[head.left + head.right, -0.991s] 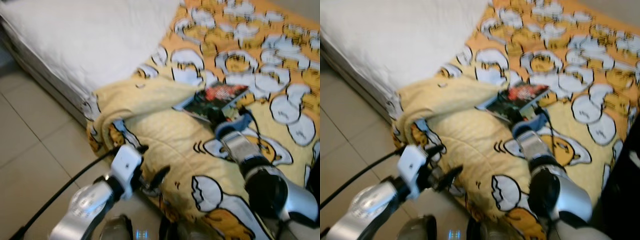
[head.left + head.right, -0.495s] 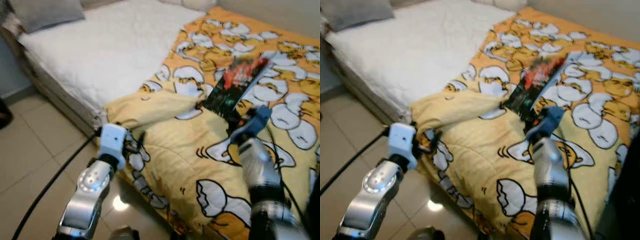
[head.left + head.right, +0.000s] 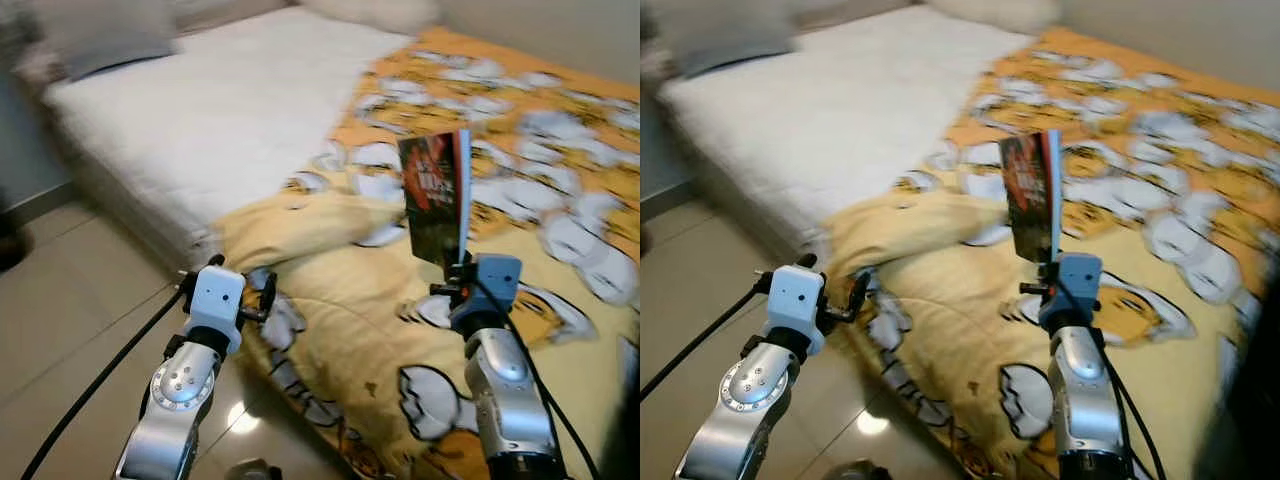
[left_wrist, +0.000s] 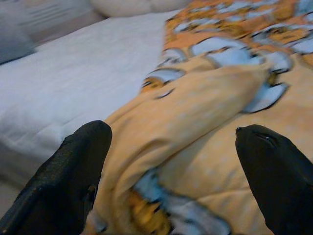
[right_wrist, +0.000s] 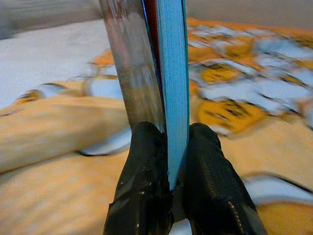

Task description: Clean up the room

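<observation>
A book (image 3: 436, 195) with a dark red-and-black cover stands upright in the air above the yellow blanket (image 3: 350, 290). My right gripper (image 3: 458, 268) is shut on the book's lower edge; in the right wrist view the book (image 5: 156, 73) sits clamped between both fingers (image 5: 142, 181), blue page edge facing the camera. My left gripper (image 3: 262, 295) is open, held low by the blanket's folded corner at the bed's edge. In the left wrist view its fingers (image 4: 73, 171) are spread wide, with the blanket fold (image 4: 195, 112) between them and beyond.
The bed's white mattress (image 3: 220, 110) stretches to the left and back, with a grey pillow (image 3: 110, 40) at its head. The tiled floor (image 3: 70, 330) lies to the left. A black cable (image 3: 90, 390) runs along my left arm.
My right gripper has lifted the book higher and turned it upright. The camera has tilted up and the view has shifted. The left gripper stays near the blanket corner.
</observation>
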Available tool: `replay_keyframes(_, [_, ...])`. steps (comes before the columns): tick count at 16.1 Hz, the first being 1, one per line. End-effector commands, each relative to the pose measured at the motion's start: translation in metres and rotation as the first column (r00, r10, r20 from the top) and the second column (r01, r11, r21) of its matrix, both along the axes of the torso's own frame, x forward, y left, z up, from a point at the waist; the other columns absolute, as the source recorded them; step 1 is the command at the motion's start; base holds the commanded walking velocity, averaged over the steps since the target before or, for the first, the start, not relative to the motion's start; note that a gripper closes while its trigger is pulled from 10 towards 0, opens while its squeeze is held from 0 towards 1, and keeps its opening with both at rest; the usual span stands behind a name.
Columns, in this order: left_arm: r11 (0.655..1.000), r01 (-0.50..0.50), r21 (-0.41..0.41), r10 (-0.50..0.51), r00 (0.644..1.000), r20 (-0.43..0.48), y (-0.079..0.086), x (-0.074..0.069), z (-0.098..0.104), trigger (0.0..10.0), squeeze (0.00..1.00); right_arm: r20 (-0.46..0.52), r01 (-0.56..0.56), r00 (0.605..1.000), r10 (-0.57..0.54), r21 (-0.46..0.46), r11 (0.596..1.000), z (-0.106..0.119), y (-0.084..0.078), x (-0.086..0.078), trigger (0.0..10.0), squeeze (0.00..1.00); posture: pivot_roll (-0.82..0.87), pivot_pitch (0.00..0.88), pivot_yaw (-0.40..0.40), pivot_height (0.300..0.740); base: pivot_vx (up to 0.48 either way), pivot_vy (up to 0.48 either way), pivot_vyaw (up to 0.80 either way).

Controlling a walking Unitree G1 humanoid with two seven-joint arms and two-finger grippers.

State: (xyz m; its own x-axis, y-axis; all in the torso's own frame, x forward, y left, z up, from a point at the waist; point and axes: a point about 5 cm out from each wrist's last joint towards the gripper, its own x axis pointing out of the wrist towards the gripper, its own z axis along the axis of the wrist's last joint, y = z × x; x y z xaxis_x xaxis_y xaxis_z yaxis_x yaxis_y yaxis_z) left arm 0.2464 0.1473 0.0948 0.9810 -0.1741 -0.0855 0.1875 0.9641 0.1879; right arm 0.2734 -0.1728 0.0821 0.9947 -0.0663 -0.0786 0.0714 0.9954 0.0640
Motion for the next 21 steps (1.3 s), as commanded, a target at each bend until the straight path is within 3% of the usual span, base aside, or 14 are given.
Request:
replay_keyframes(1, [1.000,-0.011,-0.009,0.012,0.999,0.030,-0.002,0.000,0.006,10.0,0.75,0.052,0.039,0.998,-0.040,0.022,0.999,0.014,-0.005,0.000,10.0,0.00,0.02,0.000,-0.013,0.740,0.000,0.000,-0.80])
replay_keyframes(2, [1.000,-0.007,-0.024,0.008,1.000,0.016,-0.003,-0.003,0.005,10.0,0.74,0.014,0.017,1.000,-0.019,0.139,0.990,0.015,-0.001,-0.005,10.0,0.00,0.02,0.000,-0.014,0.740,0.000,0.000,-0.80])
replay_keyframes(3, [0.999,-0.007,-0.039,0.006,1.000,-0.006,-0.004,-0.004,0.005,10.0,0.73,0.020,0.031,0.999,-0.035,0.145,0.989,0.015,-0.001,-0.009,10.0,0.00,0.02,0.000,-0.009,0.740,0.000,0.000,-0.80])
replay_keyframes(6, [0.999,0.008,-0.041,-0.007,1.000,0.018,0.000,0.000,0.008,10.0,0.72,0.018,0.098,0.995,-0.101,0.100,0.990,0.010,-0.003,-0.015,10.0,0.00,0.00,0.000,0.023,0.740,0.000,0.000,-0.80])
replay_keyframes(9, [0.999,-0.031,-0.028,0.032,0.999,0.040,0.008,0.013,0.013,10.0,0.71,-0.009,0.015,1.000,-0.015,0.102,0.995,0.012,0.008,-0.018,10.0,0.00,-0.01,0.000,0.042,0.740,0.000,0.000,-0.80])
replay_keyframes(15, [0.997,-0.075,-0.027,0.076,0.996,0.043,0.021,0.022,0.017,10.0,0.72,-0.017,-0.045,0.999,0.047,0.112,0.993,0.016,0.023,-0.007,10.0,0.00,0.02,0.000,0.020,0.740,0.000,0.000,-0.80])
replay_keyframes(17, [0.995,-0.095,-0.030,0.096,0.994,0.050,0.021,0.024,0.018,10.0,0.72,-0.026,-0.064,0.997,0.067,0.113,0.992,0.015,0.023,-0.004,10.0,0.00,0.03,0.000,0.002,0.740,0.000,0.321,0.00])
replay_keyframes(19, [0.992,-0.114,-0.044,0.116,0.993,0.038,0.023,0.027,0.017,10.0,0.72,-0.054,-0.007,0.999,0.009,0.048,0.999,0.014,0.014,0.002,10.0,0.00,0.01,0.000,0.006,0.740,0.000,0.321,0.00])
replay_keyframes(21, [0.993,-0.107,-0.045,0.109,0.993,0.042,0.021,0.029,0.018,10.0,0.72,-0.063,-0.027,0.998,0.028,0.026,0.999,0.014,0.015,0.004,10.0,0.00,0.02,0.000,0.012,0.740,0.000,0.321,0.00])
